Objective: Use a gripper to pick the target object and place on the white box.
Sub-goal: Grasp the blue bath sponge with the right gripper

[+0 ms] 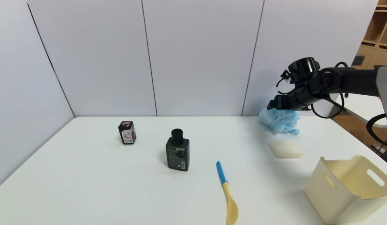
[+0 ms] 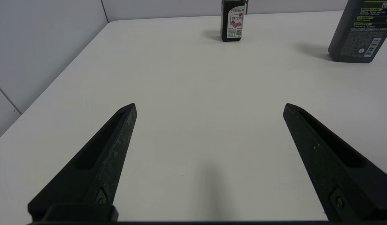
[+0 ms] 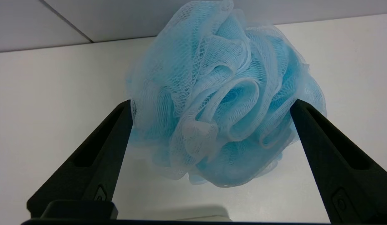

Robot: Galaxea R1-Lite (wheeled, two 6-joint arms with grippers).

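Right wrist view shows the right gripper (image 3: 210, 107) with jaws spread around the blue bath pouf (image 3: 224, 100) resting on the tabletop (image 3: 55, 93) at frame centre, so closing on it should come next.

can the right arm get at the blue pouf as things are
Probably yes. The right pincer is open, its fingers on either side of the pouf. The soap block and the bin sit nearer the robot, off the path.
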